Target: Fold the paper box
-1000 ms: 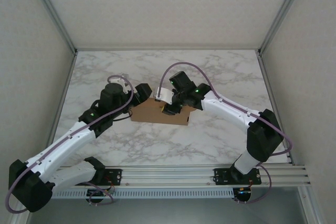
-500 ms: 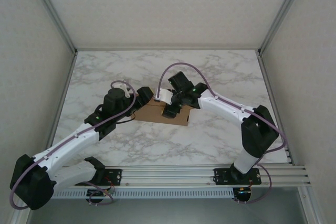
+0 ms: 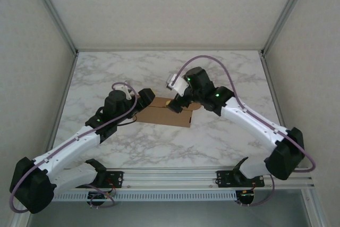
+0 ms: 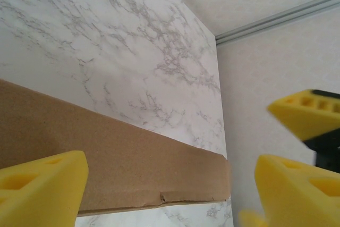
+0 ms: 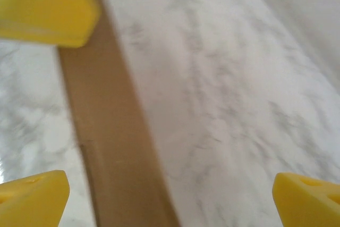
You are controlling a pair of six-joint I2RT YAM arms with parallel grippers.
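The paper box [image 3: 161, 115] is a compact flat brown cardboard rectangle lying on the marble table with a flap sticking out at its right end. In the left wrist view its top face [image 4: 133, 166] runs across the lower half of the frame. My left gripper [image 3: 145, 99] hovers at the box's left end, open, with its yellow fingertips [image 4: 40, 190] spread wide and nothing between them. Over the box's far right part, my right gripper [image 3: 176, 105] is open and clear of the cardboard. In the right wrist view the box [image 5: 114, 152] is a blurred brown strip, and the right gripper [image 5: 170, 200] holds nothing.
The marble table [image 3: 223, 73] is walled by pale panels with aluminium posts at the back and sides. A rail [image 3: 170, 176] carrying both arm bases runs along the near edge. Another yellow fingertip [image 4: 308, 112], the right gripper's, shows in the left wrist view.
My right gripper has opened wide, let go of the box and lifted back to the right. My left arm shifted slightly and stayed open. The box stays flat.
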